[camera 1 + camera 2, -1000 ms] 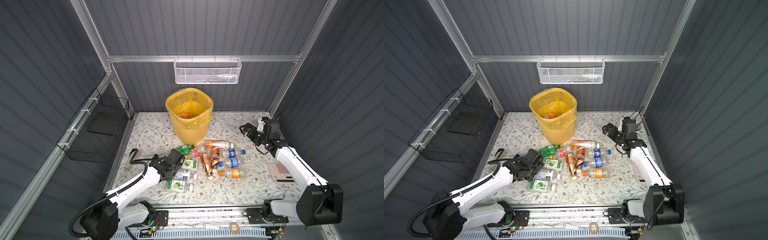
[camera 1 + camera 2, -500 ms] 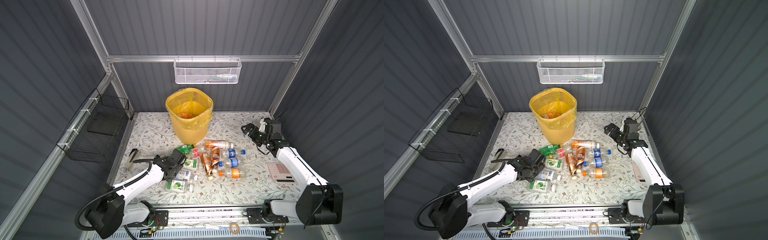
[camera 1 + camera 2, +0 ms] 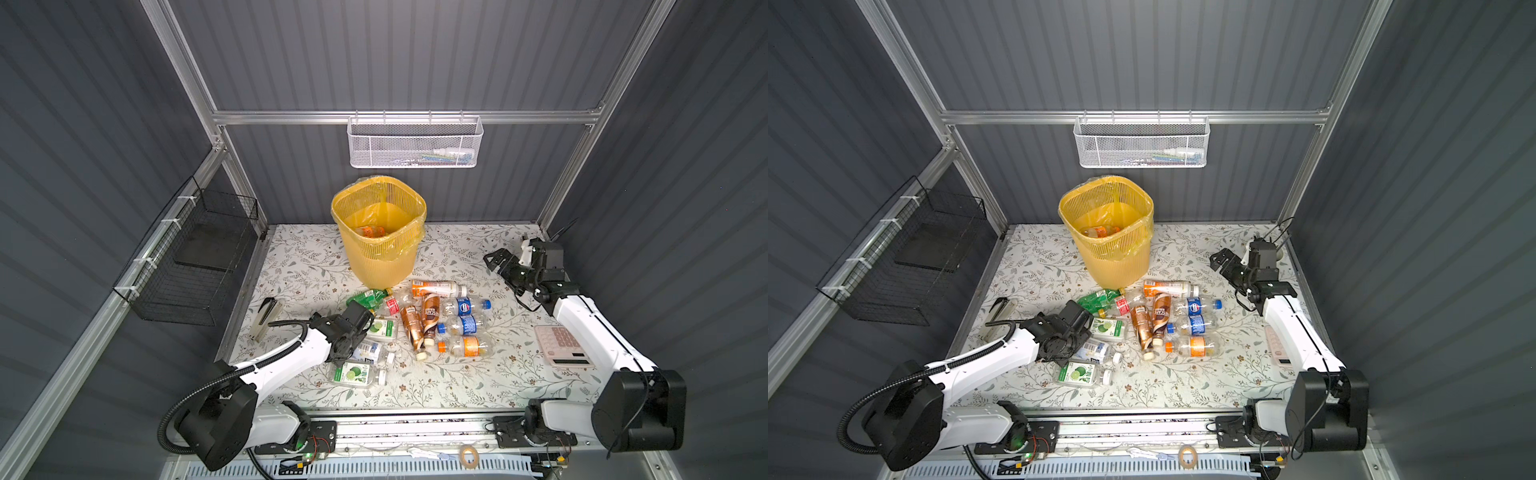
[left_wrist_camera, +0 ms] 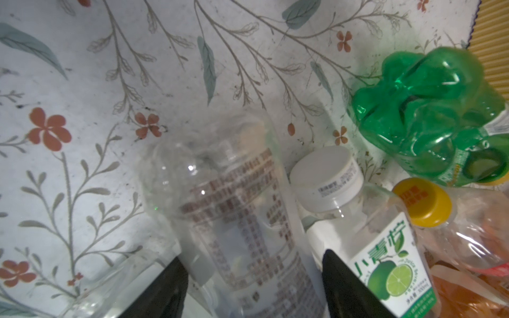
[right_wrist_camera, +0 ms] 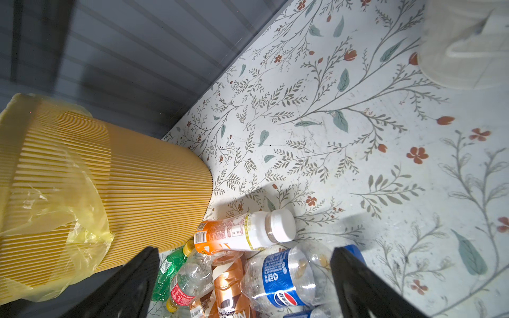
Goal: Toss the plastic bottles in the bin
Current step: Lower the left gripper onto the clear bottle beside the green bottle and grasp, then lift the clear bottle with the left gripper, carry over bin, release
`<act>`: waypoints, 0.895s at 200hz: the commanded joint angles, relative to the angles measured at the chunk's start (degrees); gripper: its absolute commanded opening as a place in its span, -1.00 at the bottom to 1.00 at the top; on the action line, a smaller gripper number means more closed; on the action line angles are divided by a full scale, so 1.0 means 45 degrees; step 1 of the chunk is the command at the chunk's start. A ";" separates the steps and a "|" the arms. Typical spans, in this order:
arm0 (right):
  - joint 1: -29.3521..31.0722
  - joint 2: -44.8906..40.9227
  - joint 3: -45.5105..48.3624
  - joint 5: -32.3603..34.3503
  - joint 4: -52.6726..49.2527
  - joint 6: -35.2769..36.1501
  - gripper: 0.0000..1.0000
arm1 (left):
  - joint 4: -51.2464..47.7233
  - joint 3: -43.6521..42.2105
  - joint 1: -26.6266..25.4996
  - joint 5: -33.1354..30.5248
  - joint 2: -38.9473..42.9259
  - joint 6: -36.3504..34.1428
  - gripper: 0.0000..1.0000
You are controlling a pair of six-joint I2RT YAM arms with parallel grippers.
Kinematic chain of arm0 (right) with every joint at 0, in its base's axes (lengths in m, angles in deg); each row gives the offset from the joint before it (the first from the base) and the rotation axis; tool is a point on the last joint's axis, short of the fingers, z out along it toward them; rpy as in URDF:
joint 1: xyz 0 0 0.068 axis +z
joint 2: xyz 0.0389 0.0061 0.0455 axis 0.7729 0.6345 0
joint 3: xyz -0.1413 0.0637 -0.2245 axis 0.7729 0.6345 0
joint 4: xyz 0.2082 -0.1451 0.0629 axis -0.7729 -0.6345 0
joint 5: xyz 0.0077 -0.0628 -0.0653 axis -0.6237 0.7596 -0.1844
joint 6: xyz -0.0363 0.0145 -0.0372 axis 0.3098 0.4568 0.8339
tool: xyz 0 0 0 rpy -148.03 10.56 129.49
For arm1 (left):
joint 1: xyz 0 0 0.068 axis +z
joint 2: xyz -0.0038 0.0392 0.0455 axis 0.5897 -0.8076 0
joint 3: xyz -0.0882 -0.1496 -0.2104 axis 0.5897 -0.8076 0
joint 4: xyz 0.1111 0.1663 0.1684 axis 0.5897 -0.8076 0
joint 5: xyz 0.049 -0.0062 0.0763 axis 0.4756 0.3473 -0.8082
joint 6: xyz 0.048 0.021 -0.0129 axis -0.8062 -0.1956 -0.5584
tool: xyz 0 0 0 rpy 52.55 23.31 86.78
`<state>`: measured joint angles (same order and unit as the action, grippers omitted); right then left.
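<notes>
- What is done: the bin (image 3: 382, 270) stands at the back of the table (image 3: 299, 266), and at least one orange-labelled bottle (image 3: 371, 231) lies at the bottom of it.
- What is left: about a dozen bottles lie in a heap (image 3: 419, 324) just in front of the bin. I judge the job barely begun.
- My left pincer (image 4: 253, 258) is down at the left edge of that heap, in front of the bin. It is about a quarter closed, with one jaw on each side of a clear bottle (image 4: 234, 192). Both jaws seem to press on the bottle, so I take it as gripped. I cannot tell whether it has left the table.
- My right pincer (image 5: 244, 250) hangs to the right of the bin, spread wide and holding nothing.
- Writing I can read:
  - A blue-labelled bottle (image 5: 278, 286) carries the Pepsi roundel.
  - The lime bottle (image 4: 385, 261) beside my grip reads 小青柠 over a picture of a cut lime.
- Writing I cannot read:
  - The clear bottle's label shows rows of small brown print, too blurred to make out.
  - The white cap (image 4: 327, 179) has a date code that is too small.
  - The yellow cap (image 4: 421, 201) has red characters I cannot make out.
</notes>
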<state>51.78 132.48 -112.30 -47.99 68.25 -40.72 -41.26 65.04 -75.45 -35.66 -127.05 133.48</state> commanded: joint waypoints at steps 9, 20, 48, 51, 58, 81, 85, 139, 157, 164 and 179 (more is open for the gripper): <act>-0.0116 -0.0287 0.0152 -0.0034 -0.0124 -0.0038 0.98 | -0.0164 -0.0283 -0.0054 -0.0217 -0.0314 0.0219 0.53; -0.0155 -0.0315 0.0183 -0.0031 -0.0113 -0.0040 0.98 | -0.0368 -0.0237 -0.0054 -0.0299 -0.0402 0.0296 0.56; -0.0206 -0.0369 0.0248 0.0026 -0.0173 -0.0040 0.98 | -0.0456 -0.0276 -0.0032 -0.0430 -0.0558 0.0350 0.60; -0.0209 -0.0375 0.0265 0.0027 -0.0185 -0.0040 0.98 | -0.0421 -0.0281 -0.0034 -0.0435 -0.0565 0.0351 0.59; -0.0238 -0.0394 0.0304 0.0062 -0.0187 -0.0036 0.98 | -0.0375 -0.0299 -0.0034 -0.0412 -0.0585 0.0370 0.59; -0.0298 -0.0481 0.0426 0.0120 -0.0177 -0.0041 0.98 | -0.0209 -0.0351 -0.0024 -0.0453 -0.0671 0.0408 0.55; -0.0307 -0.0489 0.0442 0.0125 -0.0187 -0.0040 0.98 | -0.0191 -0.0361 -0.0005 -0.0449 -0.0680 0.0416 0.54; -0.0522 -0.0685 0.0553 0.0227 -0.0334 0.0057 0.98 | -0.0110 -0.0596 0.0084 -0.0873 -0.0003 0.0527 0.26; -0.0584 -0.0789 0.0620 0.0279 -0.0329 0.0057 0.98 | -0.0547 -0.0450 0.0083 -0.1267 0.0553 0.0527 0.25; -0.0611 -0.0810 0.0655 0.0281 -0.0339 0.0057 0.98 | -0.0751 -0.0380 0.0083 -0.1432 0.0779 0.0527 0.24; -0.0655 -0.0852 0.0709 0.0292 -0.0341 0.0077 0.98 | -0.1178 -0.0169 0.0084 -0.1818 0.1349 0.0527 0.24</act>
<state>49.36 129.62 -110.18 -47.55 67.81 -40.78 -41.61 63.09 -75.40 -39.72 -124.77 135.21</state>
